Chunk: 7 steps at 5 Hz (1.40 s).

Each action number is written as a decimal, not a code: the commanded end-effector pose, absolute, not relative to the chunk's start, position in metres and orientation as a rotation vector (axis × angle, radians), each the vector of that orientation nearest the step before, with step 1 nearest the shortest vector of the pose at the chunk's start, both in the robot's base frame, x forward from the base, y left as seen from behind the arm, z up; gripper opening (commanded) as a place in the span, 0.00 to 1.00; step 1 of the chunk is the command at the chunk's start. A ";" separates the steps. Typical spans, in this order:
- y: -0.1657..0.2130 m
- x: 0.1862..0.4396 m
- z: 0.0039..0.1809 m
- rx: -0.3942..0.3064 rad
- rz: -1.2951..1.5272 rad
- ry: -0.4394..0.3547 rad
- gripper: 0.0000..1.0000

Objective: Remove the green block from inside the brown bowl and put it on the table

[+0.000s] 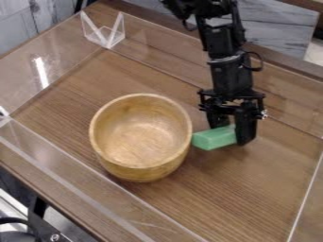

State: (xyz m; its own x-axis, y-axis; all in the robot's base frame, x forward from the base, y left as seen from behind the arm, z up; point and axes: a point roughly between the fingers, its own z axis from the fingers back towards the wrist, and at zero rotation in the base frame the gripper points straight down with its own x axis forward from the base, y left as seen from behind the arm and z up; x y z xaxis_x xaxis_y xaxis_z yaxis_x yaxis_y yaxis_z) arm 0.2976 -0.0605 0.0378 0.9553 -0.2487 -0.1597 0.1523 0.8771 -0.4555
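Observation:
The green block [216,140] lies low over the table [240,198], just right of the brown bowl [142,137] and outside it. My gripper [232,132] reaches down from the black arm above and is shut on the green block's right end. The block's left end nearly touches the bowl's outer wall. Whether the block rests on the wood or hangs just above it I cannot tell. The bowl stands upright with its pale speckled inside bare.
Low clear acrylic walls [51,151] border the tabletop on the left and front. A small clear acrylic stand [104,30] sits at the back left corner. The black arm [217,38] rises from the gripper toward the top of the view.

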 end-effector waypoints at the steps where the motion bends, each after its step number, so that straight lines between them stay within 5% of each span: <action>1: -0.056 0.304 0.059 -0.454 -0.227 0.148 0.00; 7: -0.057 0.294 0.069 -0.487 -0.243 0.178 0.00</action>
